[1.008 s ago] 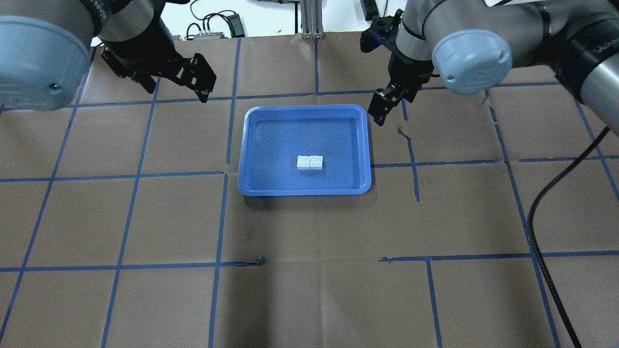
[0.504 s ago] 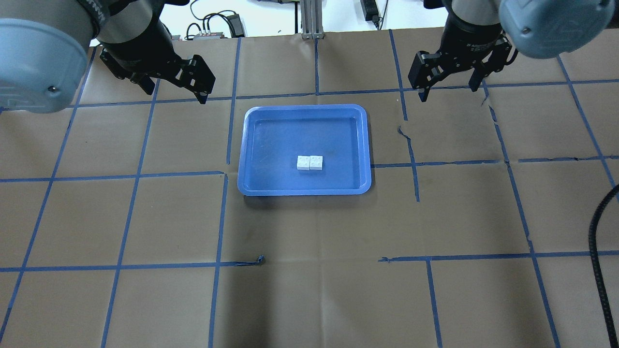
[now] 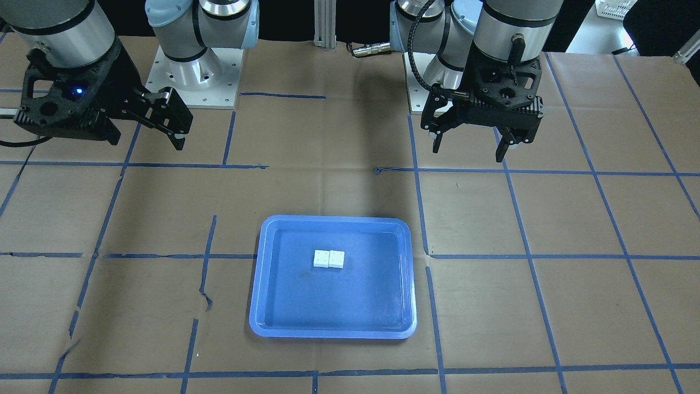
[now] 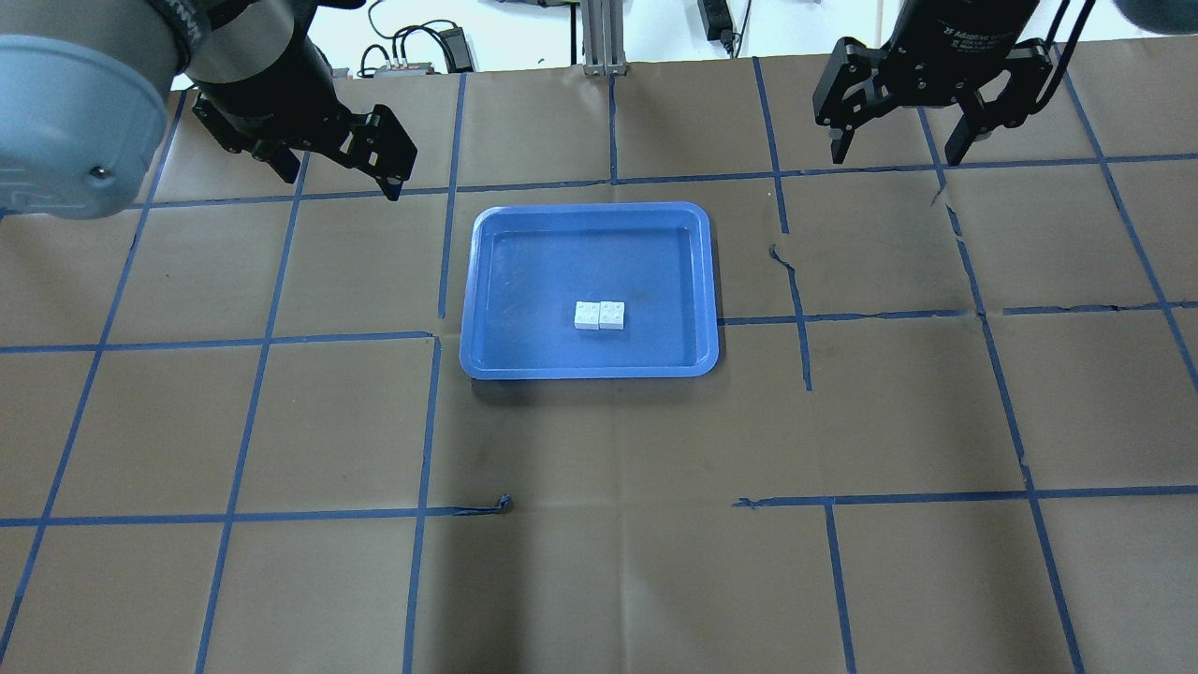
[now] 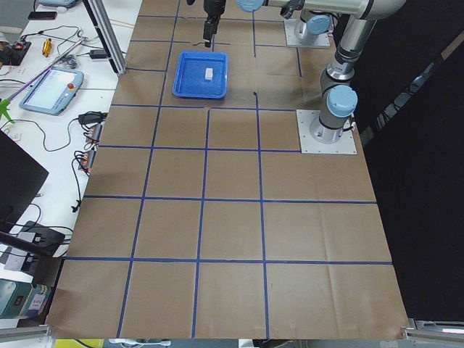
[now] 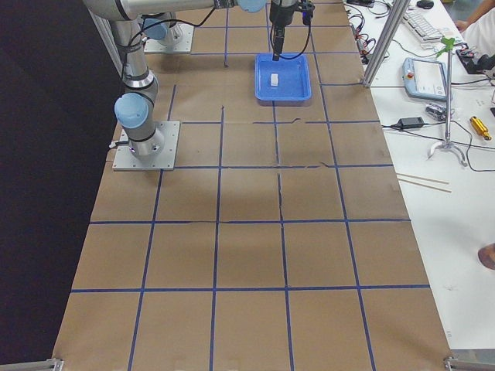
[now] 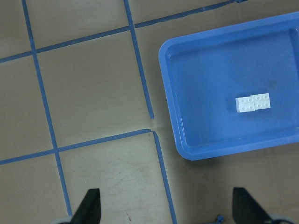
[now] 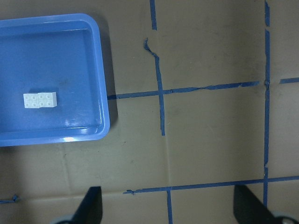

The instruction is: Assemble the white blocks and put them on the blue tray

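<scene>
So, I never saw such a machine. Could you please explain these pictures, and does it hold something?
These are two robot arms at a table. Each ends in a two-finger gripper. Four pictures come from fixed cameras: above, in front, and at each table end. Two come from cameras on the wrists. A tray lies on the table, with two white blocks in it, side by side and touching. The left gripper and the right gripper are open, away from the tray, holding nothing.

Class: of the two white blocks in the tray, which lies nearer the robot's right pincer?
The white block on the overhead view's right, toward the right pincer; its twin touches it on the left.
</scene>
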You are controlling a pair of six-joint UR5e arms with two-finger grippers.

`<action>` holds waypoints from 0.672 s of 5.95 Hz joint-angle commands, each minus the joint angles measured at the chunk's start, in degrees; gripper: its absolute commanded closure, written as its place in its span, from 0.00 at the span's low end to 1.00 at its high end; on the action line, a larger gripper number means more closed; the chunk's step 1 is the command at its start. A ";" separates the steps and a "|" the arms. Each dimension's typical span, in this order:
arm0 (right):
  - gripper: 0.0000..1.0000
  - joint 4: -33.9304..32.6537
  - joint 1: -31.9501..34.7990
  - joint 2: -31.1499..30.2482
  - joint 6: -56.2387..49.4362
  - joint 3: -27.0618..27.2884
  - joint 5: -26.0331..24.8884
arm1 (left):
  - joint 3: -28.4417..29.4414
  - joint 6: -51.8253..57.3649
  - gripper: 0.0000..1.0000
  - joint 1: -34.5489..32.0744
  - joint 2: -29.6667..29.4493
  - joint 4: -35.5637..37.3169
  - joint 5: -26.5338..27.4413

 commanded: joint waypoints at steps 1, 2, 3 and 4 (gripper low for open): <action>0.00 0.84 -0.12 -0.33 0.20 -0.12 0.63 | 0.01 -0.01 0.01 -0.07 0.00 -0.02 -0.07; 0.00 0.84 -0.12 -0.33 0.29 -0.12 0.54 | 0.01 -0.01 0.01 -0.07 0.00 0.06 -0.07; 0.00 1.01 -0.04 -0.51 0.37 0.05 0.54 | 0.01 -0.01 0.01 0.02 0.00 0.06 -0.07; 0.00 1.02 0.05 -1.55 0.72 2.31 0.45 | 0.01 0.08 0.01 0.02 0.00 -0.02 0.02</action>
